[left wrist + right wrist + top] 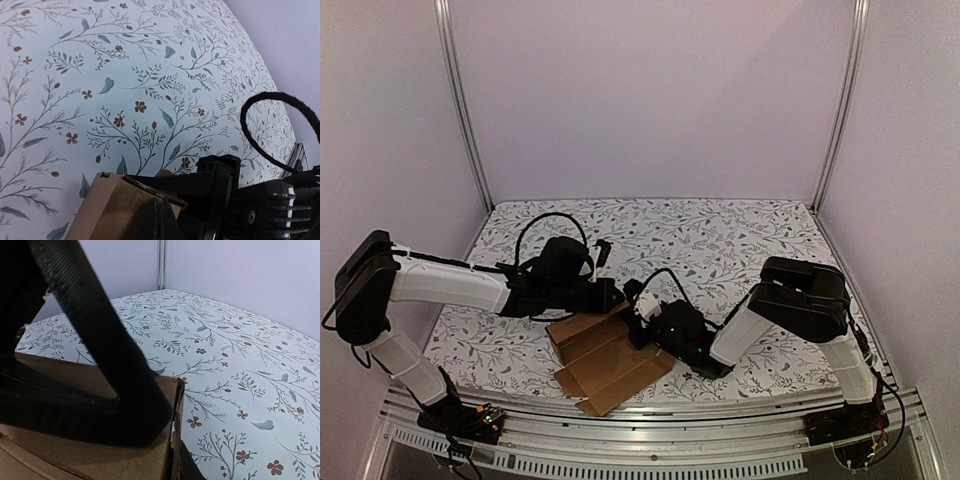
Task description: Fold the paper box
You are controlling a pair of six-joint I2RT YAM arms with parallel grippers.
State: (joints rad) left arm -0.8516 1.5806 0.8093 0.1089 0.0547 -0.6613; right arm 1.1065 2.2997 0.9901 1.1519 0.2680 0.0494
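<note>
Two claws at paper box [610,365], left claw [616,296] closed tight, right claw [638,305] touching it, gap unclear

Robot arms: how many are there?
2. The left arm reaches in from the left, the right arm from the right, meeting at the paper box. None seem hidden.

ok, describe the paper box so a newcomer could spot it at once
Look at the floral-print table, near the front edge in the middle, where the left gripper and right gripper come together. The paper box lies on the near side of them: plain brown cardboard with creased panels, partly folded. It is the only brown, unpatterned thing on the table.
</note>
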